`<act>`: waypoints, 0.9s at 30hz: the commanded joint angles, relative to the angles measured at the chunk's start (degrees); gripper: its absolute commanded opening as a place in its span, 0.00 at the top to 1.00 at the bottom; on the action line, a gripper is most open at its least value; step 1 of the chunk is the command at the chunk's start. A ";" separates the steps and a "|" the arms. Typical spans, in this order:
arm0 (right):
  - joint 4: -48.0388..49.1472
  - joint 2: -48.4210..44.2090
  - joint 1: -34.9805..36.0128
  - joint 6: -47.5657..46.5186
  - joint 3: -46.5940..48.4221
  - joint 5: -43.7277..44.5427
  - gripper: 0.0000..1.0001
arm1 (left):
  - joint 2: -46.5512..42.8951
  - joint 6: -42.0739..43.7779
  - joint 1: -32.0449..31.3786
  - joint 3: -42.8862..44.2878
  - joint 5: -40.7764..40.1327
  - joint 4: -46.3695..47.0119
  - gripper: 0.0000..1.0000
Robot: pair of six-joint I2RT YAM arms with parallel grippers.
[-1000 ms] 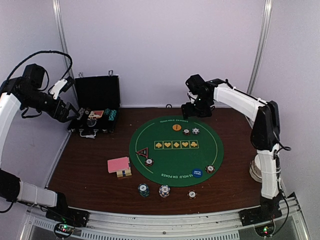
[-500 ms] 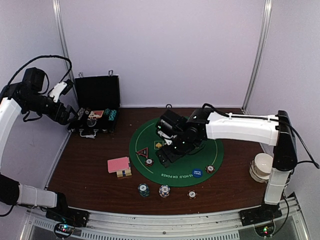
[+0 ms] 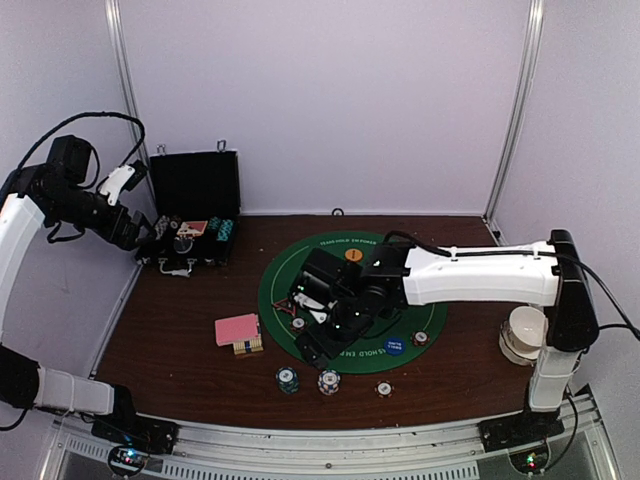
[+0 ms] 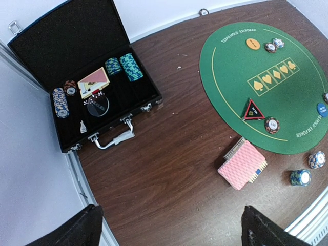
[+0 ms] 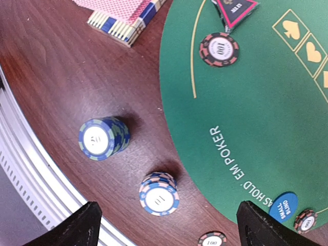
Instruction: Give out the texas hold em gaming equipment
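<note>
Distribution is judged roughly half done. Placed on the green felt mat (image 4: 230,82):

- the orange disc button (image 4: 251,43), with two chips (image 4: 270,47) just beside it at the far side
- the red-black triangle marker (image 5: 236,7), with a red-brown chip (image 5: 219,49) just beside it
- the blue small-blind button (image 5: 283,206), with a chip (image 5: 307,221) next to it at the near right

Off the mat, on bare wood along its near edge, stand a teal chip stack (image 5: 102,138), a white-and-blue chip stack (image 5: 159,193) and a single chip (image 5: 211,240). The pink-backed card deck (image 4: 242,165) lies on the table just left of the mat. No card lies on the five suit boxes (image 4: 271,78).

The black case (image 4: 61,36) stands open with further chip stacks (image 4: 125,66) and cards (image 4: 94,79) inside. Remaining, by this judgement: dealing the cards and emptying the case.

The right gripper (image 5: 169,218) hovers over the near mat edge above the two stacks, fingers spread wide, holding nothing. The left gripper (image 4: 171,218) hangs high beside the case, fingers likewise spread, empty.
</note>
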 commanded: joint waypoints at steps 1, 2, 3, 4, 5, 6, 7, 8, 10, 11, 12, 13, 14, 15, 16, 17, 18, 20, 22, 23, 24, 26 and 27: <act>2.47 1.97 1.31 0.42 -0.83 -3.28 0.06 | -1.02 1.08 0.36 0.81 0.93 -0.27 0.03; 2.57 2.47 1.45 0.29 -0.56 -3.65 0.07 | -0.98 1.30 0.44 0.98 1.16 -0.69 0.03; 2.65 2.91 1.61 0.07 -0.41 -4.17 0.08 | -0.83 1.51 0.36 1.10 1.20 -1.07 0.02; 2.60 3.27 1.72 -0.11 -0.27 -4.31 0.09 | -0.73 1.66 0.34 1.19 1.07 -1.27 0.02; 2.34 3.66 1.79 -0.24 -0.28 -4.14 0.09 | -0.59 1.76 0.39 1.21 0.97 -1.29 0.02; 2.05 4.00 1.95 -0.38 -0.30 -4.14 0.09 | -0.57 1.85 0.35 1.28 0.94 -1.44 0.02; 1.80 4.33 2.05 -0.56 -0.57 -3.99 0.09 | -0.56 1.87 0.41 1.30 1.07 -1.54 0.03; 1.50 4.56 2.12 -0.72 -0.89 -3.79 0.09 | -0.61 1.98 0.35 1.38 1.26 -1.55 0.02; 1.17 4.96 2.23 -0.93 -1.80 -3.70 0.09 | -0.60 1.89 0.34 1.46 1.56 -1.64 0.02; 1.35 5.09 2.36 -0.97 -2.34 -3.65 0.10 | -0.60 1.90 0.36 1.48 1.74 -1.72 0.02; 1.46 5.24 2.35 -1.05 -2.83 -3.74 0.10 | -0.57 1.88 0.35 1.56 1.96 -1.77 0.02; 1.70 5.42 2.40 -1.10 -3.48 -3.79 0.10 | -0.50 1.85 0.37 1.64 1.94 -1.80 0.02; 1.78 5.64 2.43 -1.10 -3.80 -3.93 0.10 | -0.46 1.90 0.35 1.73 1.94 -1.74 0.03; 1.89 5.92 2.54 -1.07 -4.02 -3.92 0.11 | -0.52 1.89 0.34 1.79 2.04 -1.73 0.03; 2.00 6.14 2.48 -1.06 -4.17 -3.90 0.11 | -0.41 1.84 0.34 1.81 2.08 -1.82 0.02; 2.09 6.36 2.50 -1.10 -4.35 -3.89 0.12 | -0.35 1.87 0.38 1.83 2.02 -1.95 0.02; 2.21 6.62 2.48 -1.07 -4.47 -3.95 0.12 | -0.35 1.90 0.36 1.91 2.07 -2.03 0.02; 2.48 7.19 2.48 -1.06 -4.50 -4.00 0.14 | -0.27 1.85 0.35 2.02 2.02 -2.25 0.03; 2.62 7.61 2.52 -1.15 -4.41 -4.11 0.16 | -0.29 1.99 0.34 2.22 1.99 -2.43 0.02; 2.57 7.87 2.54 -1.19 -4.40 -4.14 0.17 | -0.38 2.05 0.34 2.26 1.85 -2.44 0.02; 2.57 8.05 2.53 -1.23 -4.25 -4.12 0.18 | -0.35 2.07 0.34 2.27 1.73 -2.51 0.02; 2.53 8.36 2.48 -1.39 -4.25 -4.15 0.21 | -0.58 2.21 0.34 2.36 1.57 -2.45 0.02; 2.57 8.45 2.49 -1.41 -4.27 -4.11 0.22 | -0.64 2.25 0.34 2.36 1.56 -2.50 0.02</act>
